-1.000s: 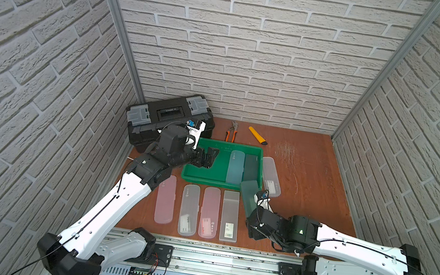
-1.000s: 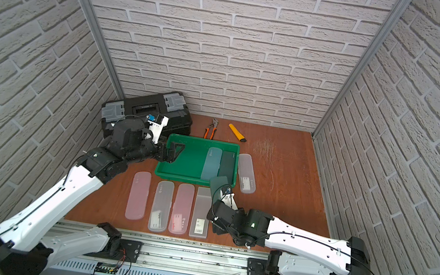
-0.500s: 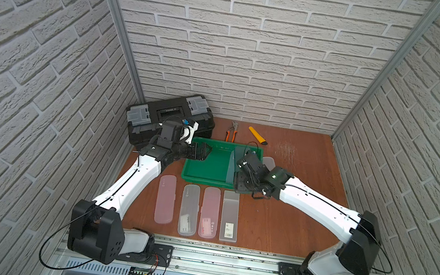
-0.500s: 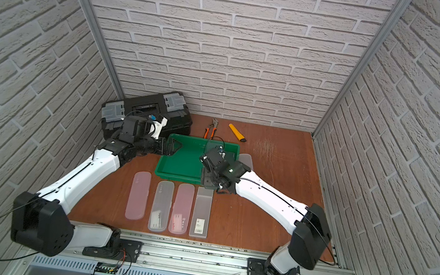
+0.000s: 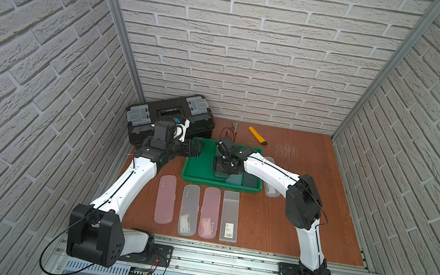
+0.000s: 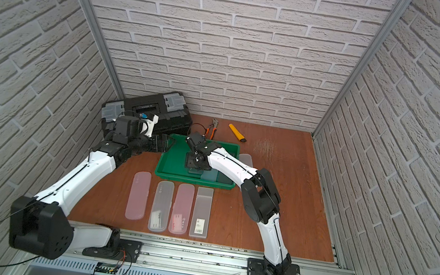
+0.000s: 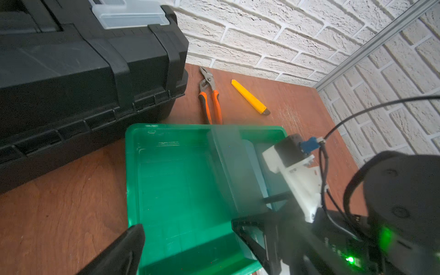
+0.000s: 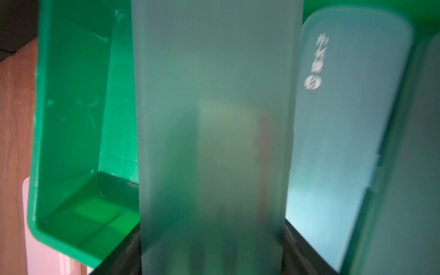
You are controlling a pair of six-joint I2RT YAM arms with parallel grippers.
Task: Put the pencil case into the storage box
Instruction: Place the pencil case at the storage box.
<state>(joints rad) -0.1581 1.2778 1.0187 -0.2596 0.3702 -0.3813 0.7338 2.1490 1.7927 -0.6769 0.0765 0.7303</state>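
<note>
The right gripper, closed on a frosted pencil case, has swung from the table's front edge to the green storage box. The case now sits low inside it, beside a blue case, likely ready for release. The left gripper waits open at the rim.

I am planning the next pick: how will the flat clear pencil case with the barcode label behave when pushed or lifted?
The labelled pencil case looks like thin frosted plastic, so probably light and stiff. It lies flat on the table with straight edges, so it should slide, not roll. Its smooth lid may slip.
</note>
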